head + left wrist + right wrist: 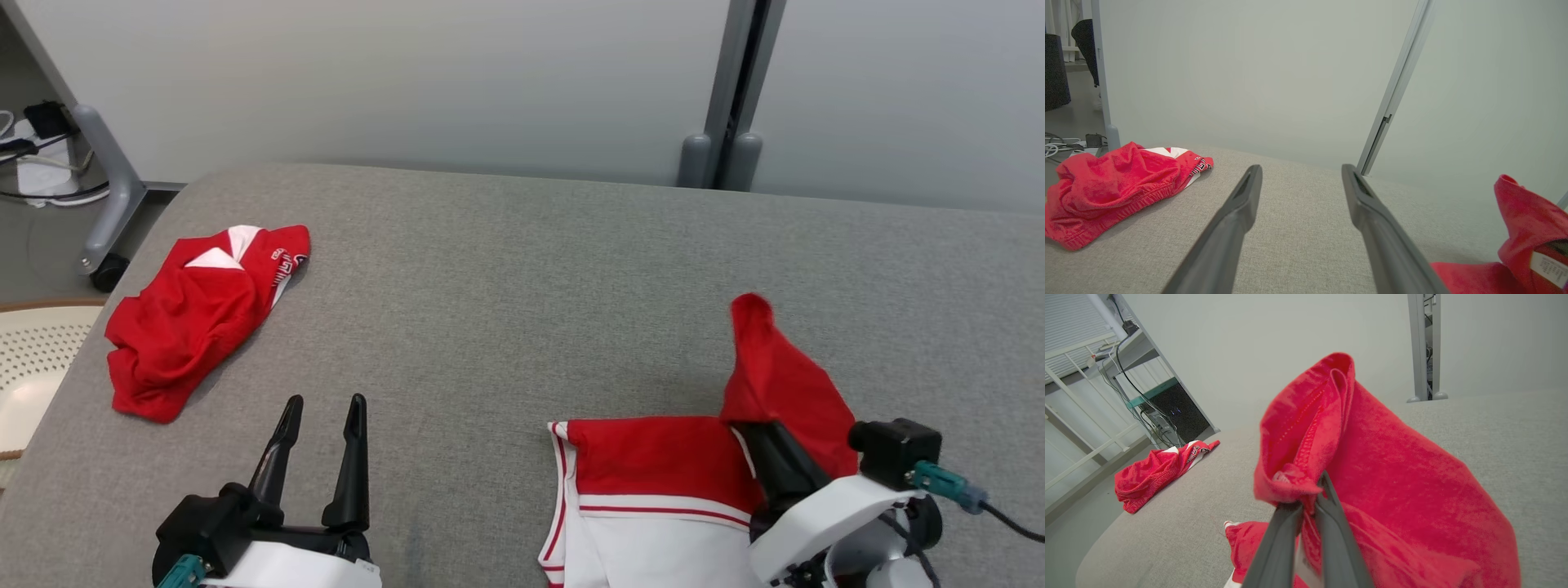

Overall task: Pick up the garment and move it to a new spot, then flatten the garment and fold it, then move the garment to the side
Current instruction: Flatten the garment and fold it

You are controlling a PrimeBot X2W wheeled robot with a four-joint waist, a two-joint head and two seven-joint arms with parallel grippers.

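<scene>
**Head view.** Grey padded table [506, 269]. Garment [653, 469], red with white trim, at the near right: lower part lying fairly flat, one red corner raised into a peak. Right gripper [767, 449] beneath that peak, fingers partly buried in cloth. Left gripper [325, 402] at lower left, jaws spread wide, nothing between them, well apart from any cloth. Second garment [196, 322], red, crumpled, at the far left of the table.

**Left wrist view.** Left gripper [1301, 169] parted over bare table. Garment [1527, 228] at the right edge, white label [1549, 267] showing. Second garment [1114, 183] at left.

**Right wrist view.** Right gripper [1308, 494] pinched tight on a bunched red edge of the garment [1392, 477], cloth draping down from the grip.

**Progress, as judged.** Grasp made, one corner up. Cannot tell whether this is a carry or a first fold. Not yet fully flattened, no finished fold, not yet set aside. Likely most of the task left.
</scene>
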